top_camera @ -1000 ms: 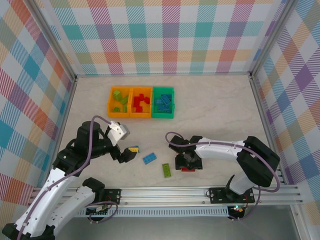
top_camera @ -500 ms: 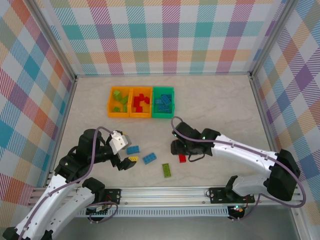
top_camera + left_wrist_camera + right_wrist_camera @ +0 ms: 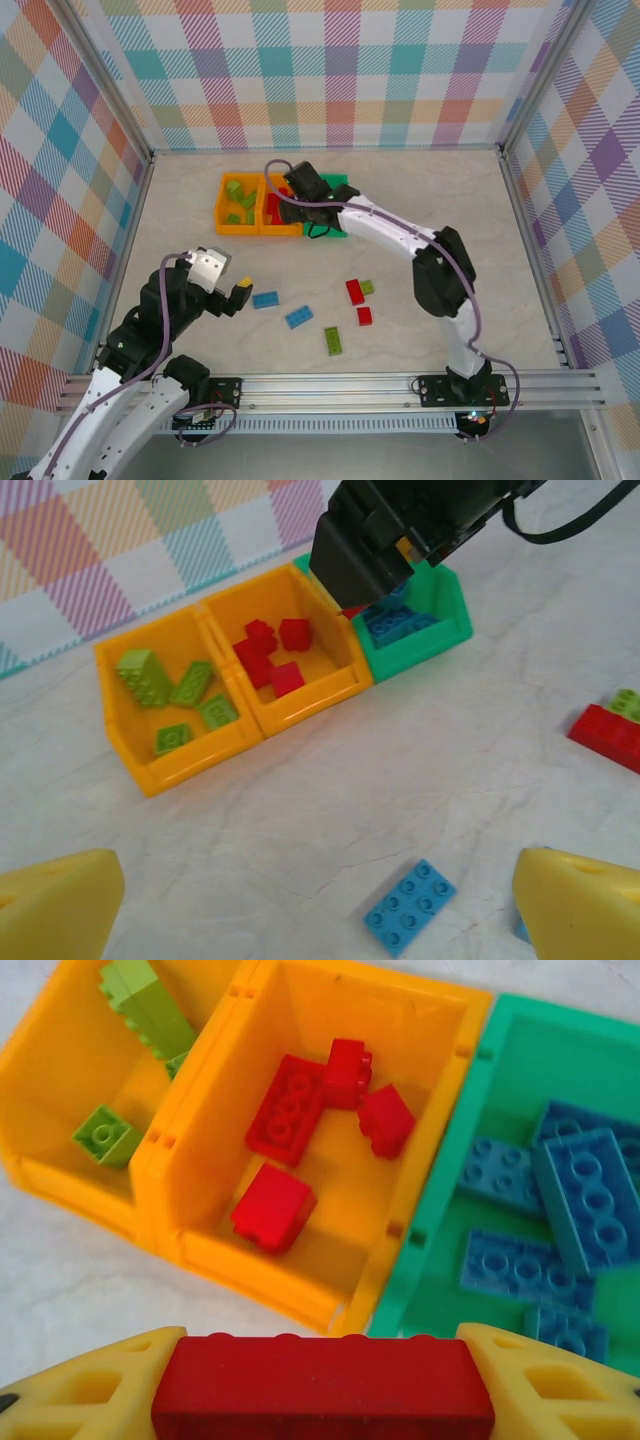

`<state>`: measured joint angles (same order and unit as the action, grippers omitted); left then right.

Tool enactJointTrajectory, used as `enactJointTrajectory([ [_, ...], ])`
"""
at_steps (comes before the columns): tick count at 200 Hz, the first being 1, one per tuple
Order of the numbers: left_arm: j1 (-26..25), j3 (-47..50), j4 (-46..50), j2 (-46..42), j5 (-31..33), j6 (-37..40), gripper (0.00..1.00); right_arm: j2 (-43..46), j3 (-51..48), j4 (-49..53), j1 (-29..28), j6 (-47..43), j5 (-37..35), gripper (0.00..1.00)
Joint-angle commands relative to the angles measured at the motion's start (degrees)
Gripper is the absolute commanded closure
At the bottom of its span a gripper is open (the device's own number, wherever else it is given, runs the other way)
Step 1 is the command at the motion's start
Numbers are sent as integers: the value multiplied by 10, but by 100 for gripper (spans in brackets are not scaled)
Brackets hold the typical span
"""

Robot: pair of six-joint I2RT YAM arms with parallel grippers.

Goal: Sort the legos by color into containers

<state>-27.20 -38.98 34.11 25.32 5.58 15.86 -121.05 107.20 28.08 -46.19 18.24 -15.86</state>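
The containers stand in a row at the back: a left orange bin (image 3: pixel 221 206) with lime legos, a middle orange bin (image 3: pixel 283 231) with red legos (image 3: pixel 288 1110), and a green bin (image 3: pixel 345 208) with blue legos (image 3: pixel 585 1198). My right gripper (image 3: pixel 299 192) hovers over the join of the middle and green bins, shut on a long red brick (image 3: pixel 322 1402). My left gripper (image 3: pixel 218 280) stands wide open above the table with nothing between its fingers (image 3: pixel 55 905). A loose blue brick (image 3: pixel 410 906) lies just ahead of it.
Loose legos lie on the table: two blue ones (image 3: pixel 265 299) (image 3: pixel 298 317), a lime one (image 3: pixel 333 340), a red brick (image 3: pixel 355 291) touching a small lime one (image 3: pixel 367 287), and a small red one (image 3: pixel 364 316). Checked walls enclose the table.
The right arm shut on the red brick near the front and carried it back over the bins. The left gripper drew back to the left, away from the blue brick, still open.
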Motion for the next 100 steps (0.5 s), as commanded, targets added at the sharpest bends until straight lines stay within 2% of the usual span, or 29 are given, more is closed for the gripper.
enactJointTrajectory([
  [1,6,11,-11,-3,45,-3,0,-50,82,7,8,-57,-3,51],
  [27,9,11,-13,-4,47,-2,0,-100,143,-5,18,-74,5,47],
  [32,10,12,-14,-4,47,-2,0,-109,157,-3,18,-77,8,45],
  [44,13,13,-16,-4,47,-2,0,-132,193,13,18,-83,7,33],
  [53,15,13,-16,-5,47,-2,0,-148,225,33,19,-86,6,30],
  [73,16,14,-15,-4,52,-3,0,-168,273,71,19,-92,3,28],
  [100,17,16,-17,-4,52,-5,0,-154,277,88,19,-105,7,26],
])
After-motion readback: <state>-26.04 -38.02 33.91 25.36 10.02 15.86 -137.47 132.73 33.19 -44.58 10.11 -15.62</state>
